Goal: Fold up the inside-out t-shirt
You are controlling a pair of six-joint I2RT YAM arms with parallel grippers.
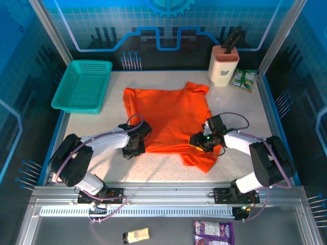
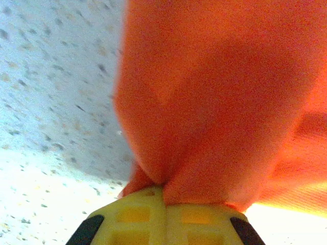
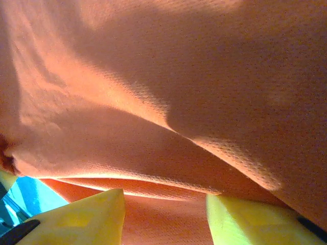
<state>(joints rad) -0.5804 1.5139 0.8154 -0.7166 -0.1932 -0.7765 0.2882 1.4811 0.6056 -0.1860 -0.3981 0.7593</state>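
On table (image 1: 153,164) | t-shirt (image 1: 168,115) | orange, spread out, near edge rumpled

The t-shirt (image 1: 168,120) is soft matt cloth; the right wrist view shows its fine knitted grain. The bench (image 1: 163,166) has a smooth, pale, speckled top with a dull, stone-like finish. The basket (image 1: 75,108) is teal plastic mesh with a slight sheen. The left claw (image 2: 164,203) and right claw (image 3: 163,217) have fingers (image 3: 245,219) of smooth yellow plastic. The rail (image 1: 168,191) at the near edge is brushed silver metal. The purple packet (image 1: 213,230) is glossy film.
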